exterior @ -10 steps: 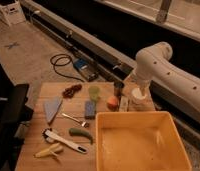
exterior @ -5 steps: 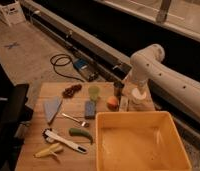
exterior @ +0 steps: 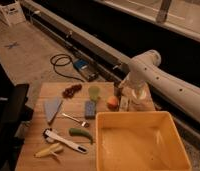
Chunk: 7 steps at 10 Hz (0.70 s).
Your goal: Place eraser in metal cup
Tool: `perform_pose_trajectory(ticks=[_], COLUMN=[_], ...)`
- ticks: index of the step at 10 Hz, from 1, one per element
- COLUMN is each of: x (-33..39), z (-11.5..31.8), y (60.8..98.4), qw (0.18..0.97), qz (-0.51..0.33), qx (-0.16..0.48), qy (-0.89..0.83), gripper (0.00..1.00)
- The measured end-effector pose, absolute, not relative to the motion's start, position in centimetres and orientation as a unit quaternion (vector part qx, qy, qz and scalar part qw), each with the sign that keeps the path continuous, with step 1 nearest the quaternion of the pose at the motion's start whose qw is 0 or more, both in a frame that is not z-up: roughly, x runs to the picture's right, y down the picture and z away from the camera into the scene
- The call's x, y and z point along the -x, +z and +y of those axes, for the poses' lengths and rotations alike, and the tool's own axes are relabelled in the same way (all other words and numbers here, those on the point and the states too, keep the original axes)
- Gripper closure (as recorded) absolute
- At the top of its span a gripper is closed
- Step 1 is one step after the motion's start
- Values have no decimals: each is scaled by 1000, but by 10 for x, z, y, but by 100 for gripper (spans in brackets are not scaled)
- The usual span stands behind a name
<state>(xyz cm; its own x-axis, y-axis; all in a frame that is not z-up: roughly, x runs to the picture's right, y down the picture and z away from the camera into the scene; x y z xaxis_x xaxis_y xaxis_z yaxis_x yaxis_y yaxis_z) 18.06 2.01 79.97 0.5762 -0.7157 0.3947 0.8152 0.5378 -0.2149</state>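
- Wooden tabletop (exterior: 38,161), set beside a dim floor and a long rail; it carries every entry below.
- Eraser (exterior: 124,103): a small pale cream block on the tabletop, just beside the gripper. The gripper does not touch it.
- Eraser, handling (judged): light, firm with slight give, rubbery rather than slippery, not fragile. It is best taken across its two narrow long faces near the middle, so that it hangs straight.
- Gripper (exterior: 128,95): at the end of the white arm (exterior: 163,82), pointing down over the far right part of the tabletop. How far open it is, and whether it has hold of anything, cannot be told.
- Metal cup (exterior: 116,90): a small dark cylinder close by the gripper, on the side toward the green cup. The mouth looks narrow, so the eraser probably has to go in end first.
- Orange fruit (exterior: 112,102): just beside the eraser, on the same side as the metal cup.
- Green cup (exterior: 94,92) and blue block (exterior: 89,108): further out on that side, near each other.
- Yellow bin (exterior: 143,145): large and open, on the camera's side of the gripper.
- Well apart from the gripper: dark grapes (exterior: 72,90), a grey wedge (exterior: 52,107), a spoon (exterior: 73,118), a green pepper (exterior: 80,133), a white-handled tool (exterior: 63,140) and a banana (exterior: 48,150).
- Off the tabletop, beyond it: a coiled cable (exterior: 62,62) on the floor.
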Motion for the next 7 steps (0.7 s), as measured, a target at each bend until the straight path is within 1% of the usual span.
perform_pose_trajectory(ticks=[3,7], x=[-164,-159], z=[41,61], y=[816,821], qw=[858,855], qz=[-158,-179], qx=[213,232], qy=[-439,-429], gripper=[27,27])
